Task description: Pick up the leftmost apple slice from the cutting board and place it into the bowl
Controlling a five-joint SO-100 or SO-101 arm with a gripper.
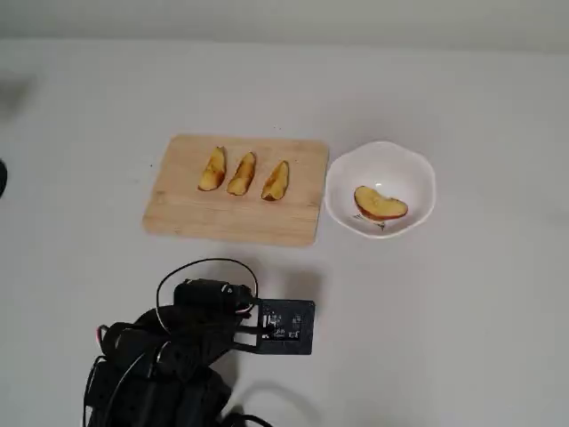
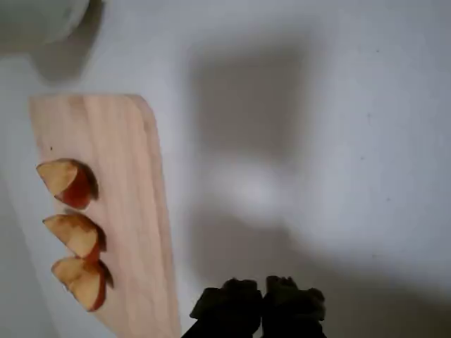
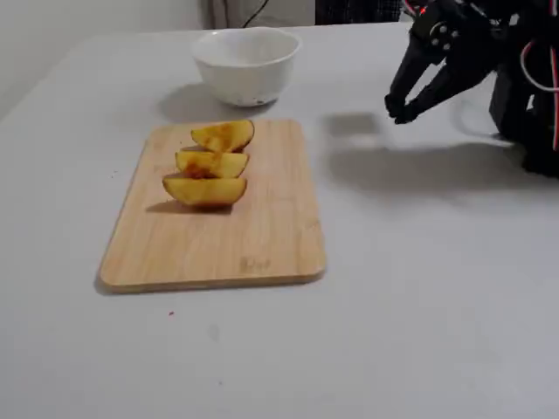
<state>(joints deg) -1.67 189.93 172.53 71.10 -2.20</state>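
The apple slice (image 1: 380,205), a broad crescent with a red skin edge, lies inside the white wavy-rimmed bowl (image 1: 391,160), right of the cutting board (image 1: 231,218). In the fixed view the bowl (image 3: 247,65) hides it behind its wall. Three narrower slices (image 1: 242,173) stand in a row on the board (image 3: 218,253), also seen in the wrist view (image 2: 76,234). My gripper (image 3: 400,112) hangs above bare table, away from board and bowl. Its tips meet with nothing between them (image 2: 264,299).
The arm's body and cables (image 1: 178,347) fill the lower left of the overhead view, below the board. A black wrist plate (image 1: 286,327) juts out to the right. White tabletop (image 3: 419,288) surrounds the board on all sides.
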